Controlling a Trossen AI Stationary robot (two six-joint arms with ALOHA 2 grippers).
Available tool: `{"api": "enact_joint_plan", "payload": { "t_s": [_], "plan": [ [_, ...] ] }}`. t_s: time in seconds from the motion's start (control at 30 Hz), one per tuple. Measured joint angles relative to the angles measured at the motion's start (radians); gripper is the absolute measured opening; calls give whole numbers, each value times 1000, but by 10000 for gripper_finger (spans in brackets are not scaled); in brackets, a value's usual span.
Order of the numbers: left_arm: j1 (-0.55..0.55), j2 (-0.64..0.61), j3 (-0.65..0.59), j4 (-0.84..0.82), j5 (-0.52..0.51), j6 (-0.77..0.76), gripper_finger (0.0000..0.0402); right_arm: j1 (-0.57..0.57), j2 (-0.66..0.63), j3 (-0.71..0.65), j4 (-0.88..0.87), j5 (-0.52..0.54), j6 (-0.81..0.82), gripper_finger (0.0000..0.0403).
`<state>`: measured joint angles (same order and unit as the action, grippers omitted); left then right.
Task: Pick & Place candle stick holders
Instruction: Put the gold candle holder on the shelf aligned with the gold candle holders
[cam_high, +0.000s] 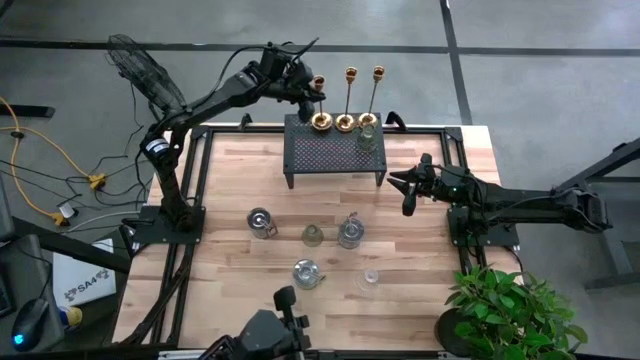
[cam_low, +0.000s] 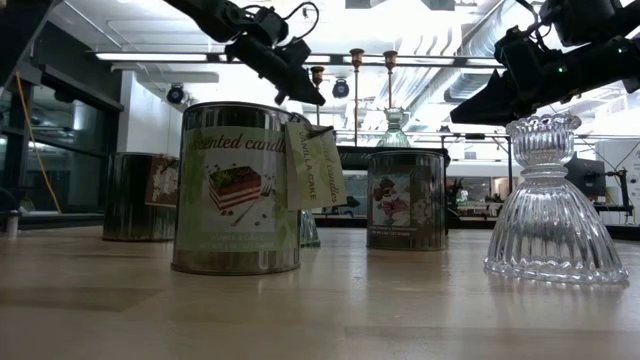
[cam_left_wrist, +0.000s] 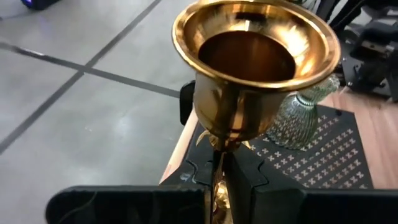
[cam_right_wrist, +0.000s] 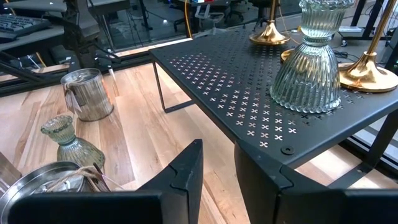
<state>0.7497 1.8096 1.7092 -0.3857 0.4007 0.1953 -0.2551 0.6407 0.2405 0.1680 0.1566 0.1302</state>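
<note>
Three tall gold candle stick holders (cam_high: 345, 100) stand by their round bases on the far part of the black mesh stand (cam_high: 335, 150). A clear glass holder (cam_high: 368, 138) stands beside them. My left gripper (cam_high: 305, 95) is shut on the leftmost gold holder (cam_left_wrist: 255, 68). My right gripper (cam_high: 408, 190) is open and empty over the table, right of the stand, which fills its wrist view (cam_right_wrist: 249, 81). Two more glass holders (cam_high: 313, 235) (cam_high: 371, 277) stand on the table. My left gripper pinches the leftmost gold holder's thin stem (cam_left_wrist: 217, 177) between its two fingers, just below the cup (cam_left_wrist: 249, 62). The fingers come slanting from the table's far left and lie across the stem. The holder is upright, its base (cam_high: 321, 121) on the stand.
Three tin candles (cam_high: 260, 222) (cam_high: 349, 232) (cam_high: 306, 273) stand on the wooden table in front of the stand. A potted plant (cam_high: 510, 310) sits at the near right corner. A fan (cam_high: 140, 70) stands beyond the far left corner.
</note>
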Motion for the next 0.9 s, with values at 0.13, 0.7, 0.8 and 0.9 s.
{"api": "enact_joint_plan", "payload": {
  "t_s": [0.13, 0.7, 0.8, 0.9],
  "plan": [
    [-5, 7, 0, 8, -19, -48, 9, 0, 0, 0, 0, 0, 0, 84],
    [-38, 21, 3, -4, -103, -87, 9, 0, 0, 0, 0, 0, 0, 84],
    [-37, 21, 3, -7, -104, -94, 9, 0, 0, 0, 0, 0, 0, 84],
    [-37, 21, 3, -9, -105, -94, 9, 0, 0, 0, 0, 0, 0, 84]
  ]
}}
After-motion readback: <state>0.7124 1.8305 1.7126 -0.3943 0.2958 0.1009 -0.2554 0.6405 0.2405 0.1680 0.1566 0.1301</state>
